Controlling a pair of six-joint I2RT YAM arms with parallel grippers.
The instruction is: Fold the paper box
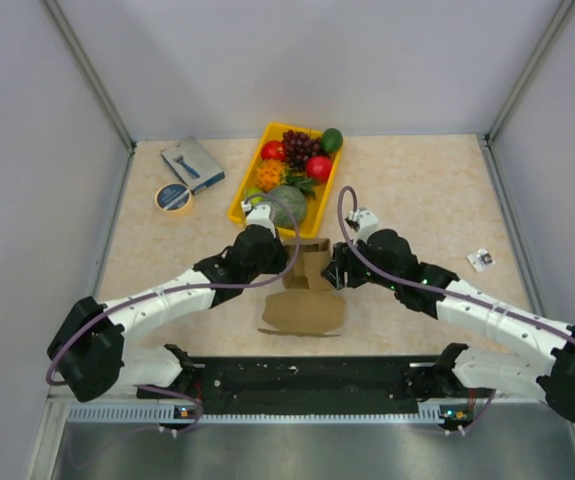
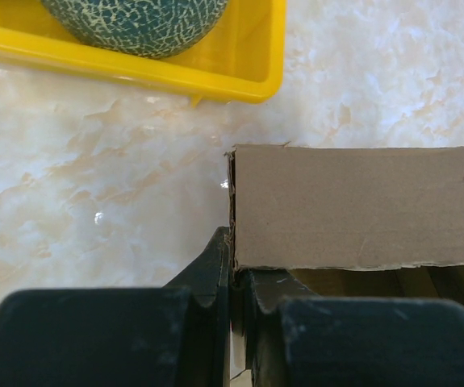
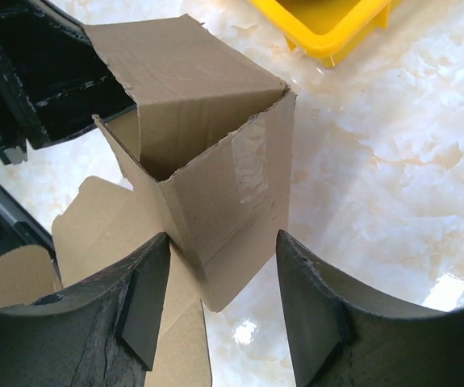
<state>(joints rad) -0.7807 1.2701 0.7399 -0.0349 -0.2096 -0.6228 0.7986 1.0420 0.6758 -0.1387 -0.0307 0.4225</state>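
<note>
The paper box (image 1: 305, 300) is a brown cardboard sheet lying between the arms, with its far part folded up into walls. My left gripper (image 1: 285, 262) is shut on the left edge of a raised wall; in the left wrist view the gripper (image 2: 233, 270) pinches the cardboard panel (image 2: 353, 205) at its corner. My right gripper (image 1: 335, 270) is open. In the right wrist view the right gripper (image 3: 223, 274) straddles the lower corner of the raised cardboard walls (image 3: 215, 161), the left finger (image 3: 139, 298) touching the cardboard and the right finger apart from it.
A yellow tray (image 1: 249, 170) of fruit stands just behind the box, with a green melon (image 1: 289, 203) at its near end. A tape roll (image 1: 173, 198) and a blue-grey packet (image 1: 193, 164) lie far left. A small white object (image 1: 482, 259) lies right.
</note>
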